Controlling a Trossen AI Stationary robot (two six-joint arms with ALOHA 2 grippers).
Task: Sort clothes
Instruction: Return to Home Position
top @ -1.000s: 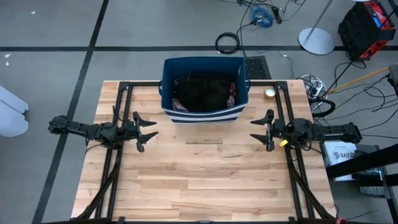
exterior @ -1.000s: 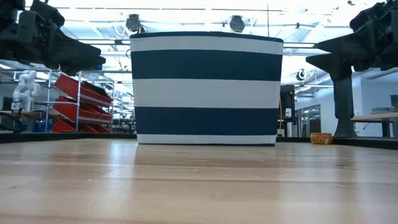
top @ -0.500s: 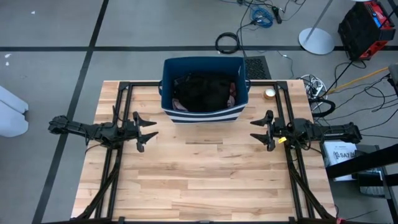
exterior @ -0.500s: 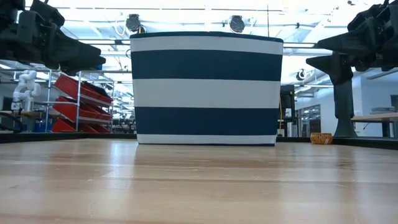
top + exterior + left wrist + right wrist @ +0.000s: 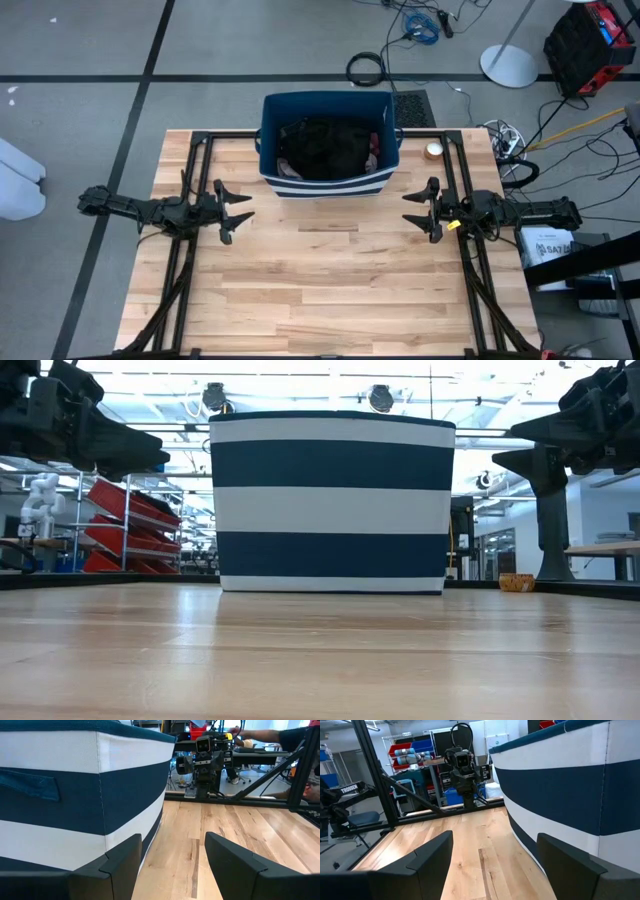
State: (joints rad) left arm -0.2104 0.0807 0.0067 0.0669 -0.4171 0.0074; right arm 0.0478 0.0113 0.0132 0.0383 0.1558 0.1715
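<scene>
Finishing the return home cleanly calls for level, mirrored arms kept clear of the bin (image 5: pixel 268 140). The left gripper (image 5: pixel 243 207) and right gripper (image 5: pixel 410 208) hover at opposite sides of the table (image 5: pixel 330 290), jaws spread and empty, while the clothes (image 5: pixel 325 148) lie heaped inside the bin.

Logged left arm (image 5: pixel 140 210) stretched level from the left side, pointing right. Noted left gripper (image 5: pixel 240 208) with fingers (image 5: pixel 117 865) spread wide. Found right arm (image 5: pixel 530 212) mirrored on the right side, pointing left. Noted right gripper (image 5: pixel 412 209) with fingers (image 5: pixel 427 860) likewise parted. Saw both grippers facing each other, well apart, held raised and level.
</scene>
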